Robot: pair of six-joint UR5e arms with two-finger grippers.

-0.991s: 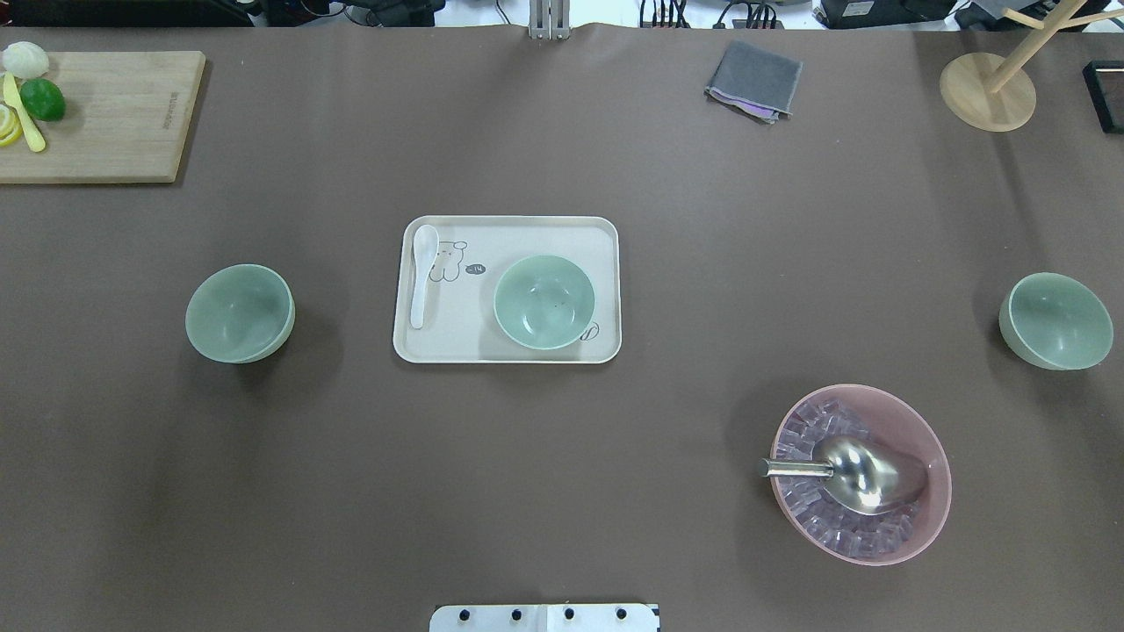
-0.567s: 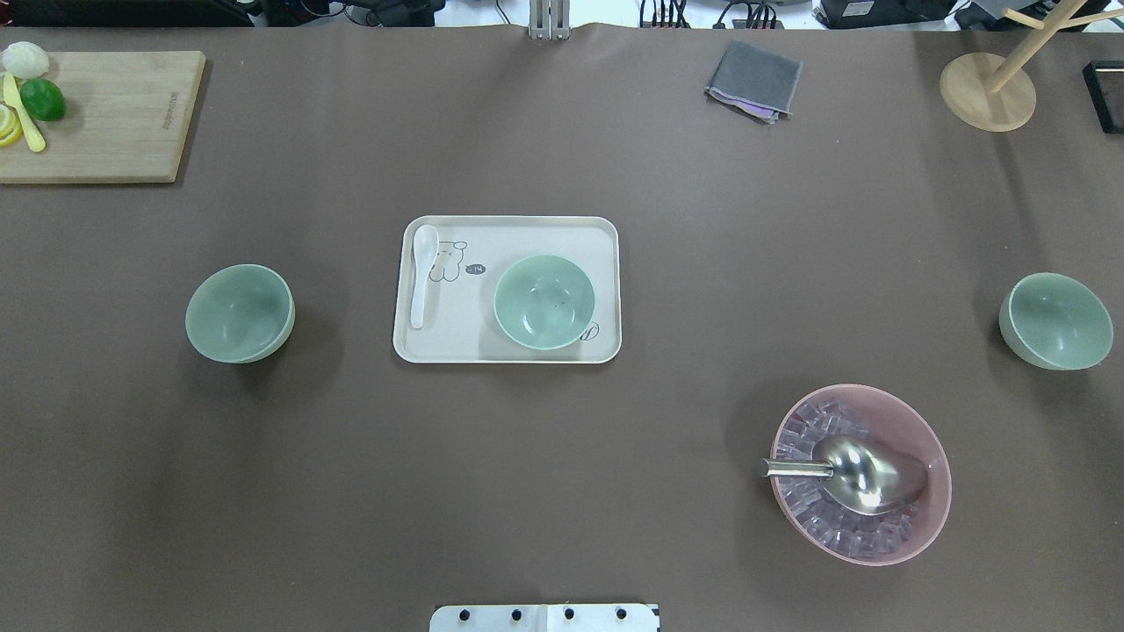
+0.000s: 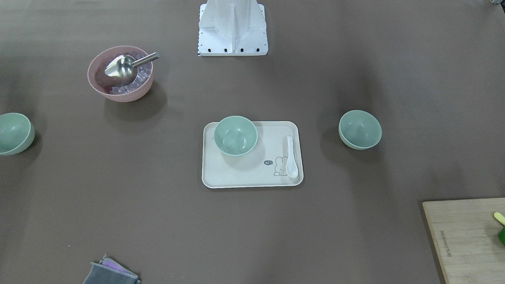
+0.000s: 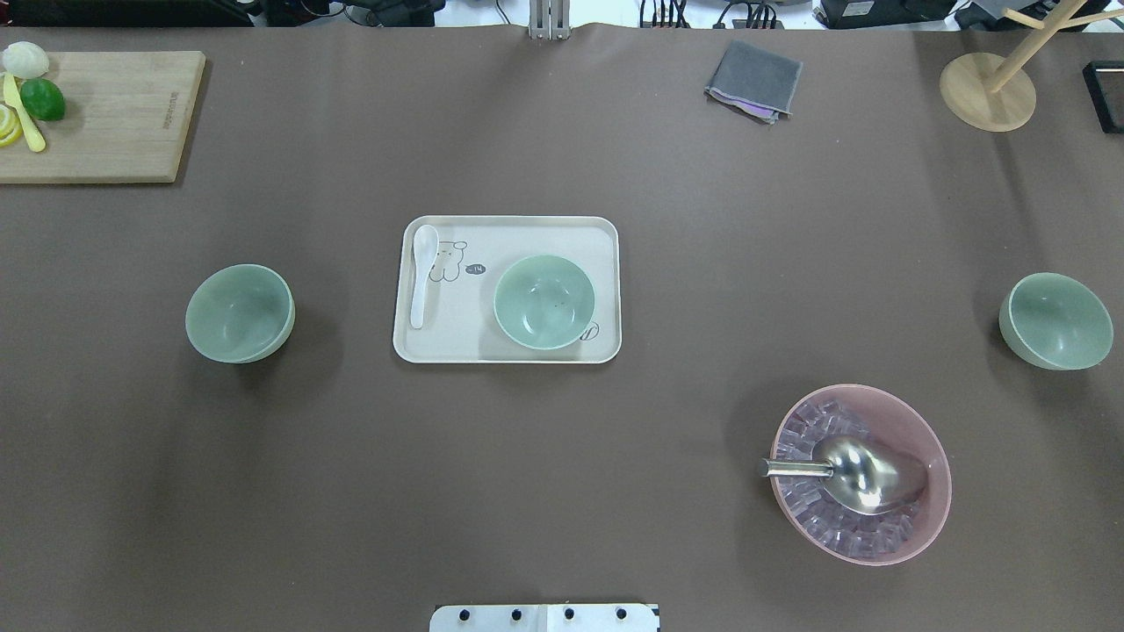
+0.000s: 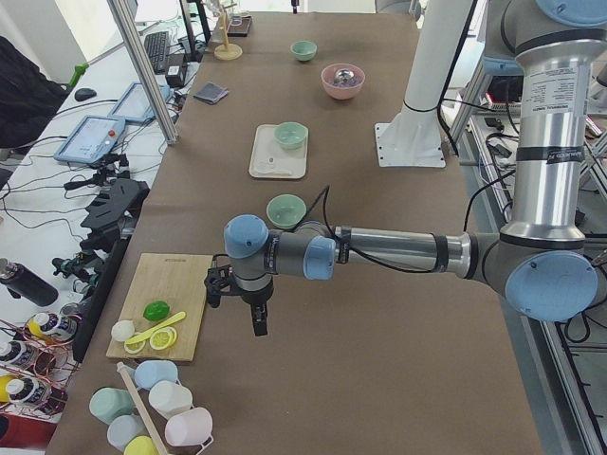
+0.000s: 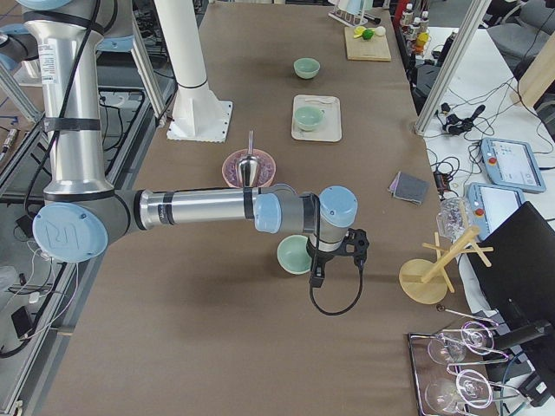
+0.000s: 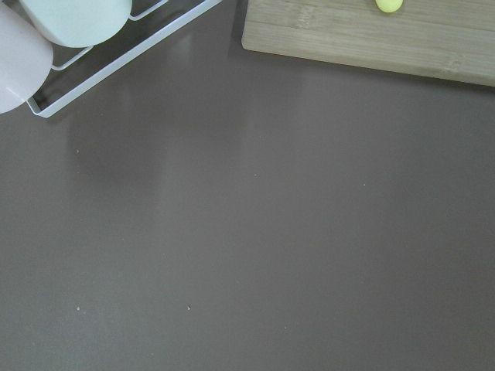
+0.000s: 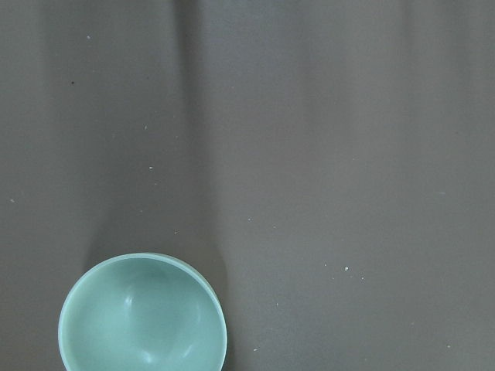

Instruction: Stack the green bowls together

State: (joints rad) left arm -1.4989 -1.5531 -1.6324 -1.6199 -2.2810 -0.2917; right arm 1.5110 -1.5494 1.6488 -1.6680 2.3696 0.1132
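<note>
Three pale green bowls stand apart and upright. One green bowl (image 4: 239, 313) sits on the table at the left. A second green bowl (image 4: 543, 301) rests on the cream tray (image 4: 509, 230) in the middle. The third green bowl (image 4: 1055, 320) is at the far right and fills the lower left of the right wrist view (image 8: 143, 315). My left gripper (image 5: 258, 322) hangs above the table beside the cutting board, short of the left bowl (image 5: 285, 209). My right gripper (image 6: 317, 277) hovers just beside the right bowl (image 6: 295, 255). Both grippers show only in side views, and both are open.
A pink bowl (image 4: 861, 474) with ice and a metal scoop stands front right. A white spoon (image 4: 421, 274) lies on the tray. A wooden cutting board (image 4: 105, 114) with lime pieces is back left, a grey cloth (image 4: 753, 81) and a wooden stand (image 4: 988, 88) back right.
</note>
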